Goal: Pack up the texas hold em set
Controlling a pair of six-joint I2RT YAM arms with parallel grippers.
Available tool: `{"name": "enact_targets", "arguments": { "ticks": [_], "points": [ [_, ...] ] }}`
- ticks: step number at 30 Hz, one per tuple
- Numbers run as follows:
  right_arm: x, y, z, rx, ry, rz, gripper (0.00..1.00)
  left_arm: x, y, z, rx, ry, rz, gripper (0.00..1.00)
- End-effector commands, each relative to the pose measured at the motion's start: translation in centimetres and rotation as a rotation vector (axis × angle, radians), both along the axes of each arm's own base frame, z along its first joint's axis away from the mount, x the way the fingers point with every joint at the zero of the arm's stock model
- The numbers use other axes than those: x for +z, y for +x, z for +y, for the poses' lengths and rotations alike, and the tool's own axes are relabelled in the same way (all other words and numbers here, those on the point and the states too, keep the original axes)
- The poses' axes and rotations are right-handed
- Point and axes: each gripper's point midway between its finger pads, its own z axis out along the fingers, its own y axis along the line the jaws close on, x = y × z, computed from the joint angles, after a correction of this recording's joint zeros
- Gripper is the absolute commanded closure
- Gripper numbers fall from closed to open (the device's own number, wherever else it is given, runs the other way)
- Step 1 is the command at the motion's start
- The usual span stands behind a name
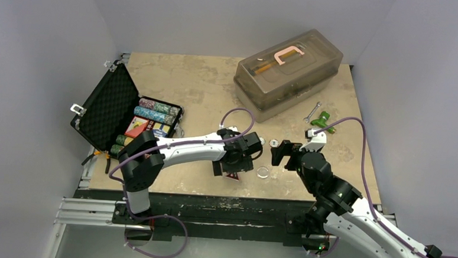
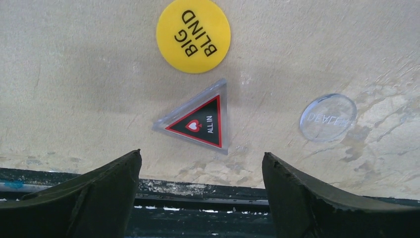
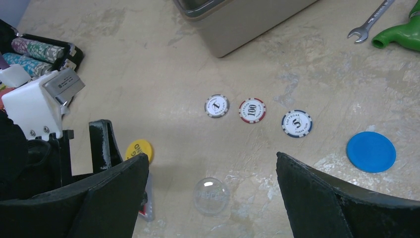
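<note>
Left gripper (image 2: 201, 157) hangs low over the table (image 1: 176, 73), jaws spread wide with nothing between them. The triangular token (image 2: 198, 121) lies flat just ahead of the gap, at twelve o'clock in the wrist view, which reads as a line-up for pinching it by its edges. Because the token is thin and flat on the board, the fingers will likely have to come right down to the surface. The yellow Big Blind disc (image 2: 193, 34) sits further toward twelve o'clock and the clear dealer disc (image 2: 328, 117) at three o'clock, both apart from the token. Right gripper (image 3: 212, 158) is likewise open and empty, facing three loose chips (image 3: 252, 110) in a row, with a blue disc (image 3: 371, 151) at four o'clock of them. The briefcase (image 1: 106, 108) stands open at the table's nine o'clock edge, chip rows inside, well apart from all these pieces. Grey tub (image 1: 289, 70), wrench (image 3: 369, 20) and green-handled tool (image 3: 398, 32) sit toward one o'clock, off the path to the case; the nearer hazard is the two arms crowding each other
</note>
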Motion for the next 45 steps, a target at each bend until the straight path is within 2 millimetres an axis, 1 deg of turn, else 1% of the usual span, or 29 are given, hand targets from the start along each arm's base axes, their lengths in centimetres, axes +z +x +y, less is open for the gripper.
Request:
{"name": "enact_targets", "arguments": {
  "ticks": [1,6,11,16,20,26,32,35,41,45],
  "points": [
    [0.7,0.3,0.2,-0.006,0.026,-0.021,0.01,-0.9,0.2,-0.4,-0.030,-0.004,0.011,0.12],
    [0.6,0.4,0.2,-0.009,0.021,-0.017,0.01,-2.3,-0.3,-0.2,-0.046,0.008,0.042,0.16],
    [0.6,0.3,0.2,-0.007,0.025,-0.017,0.01,-2.9,-0.1,0.4,-0.046,0.042,0.030,0.16],
    [0.5,0.3,0.3,-0.005,0.026,-0.015,0.01,-3.5,-0.1,0.1,-0.059,0.045,0.042,0.22],
    [0.4,0.4,0.3,-0.006,0.023,-0.013,0.01,-4.1,0.4,0.4,-0.047,0.052,0.044,0.28],
    [0.4,0.3,0.3,-0.004,0.023,-0.012,0.01,-4.8,0.4,0.8,-0.047,0.067,0.054,0.28],
    [0.2,0.4,0.4,-0.003,0.021,-0.010,0.01,-4.9,0.6,1.1,-0.056,0.077,0.045,0.29],
    [0.2,0.4,0.4,-0.002,0.019,-0.009,0.01,-4.8,0.7,1.1,-0.057,0.076,0.042,0.33],
    [0.2,0.4,0.4,-0.004,0.019,-0.011,0.01,-5.0,0.5,1.0,-0.063,0.073,0.054,0.34],
    [0.2,0.4,0.4,-0.005,0.019,-0.011,0.01,-5.2,0.5,0.9,-0.068,0.071,0.061,0.42]
  ]
}}
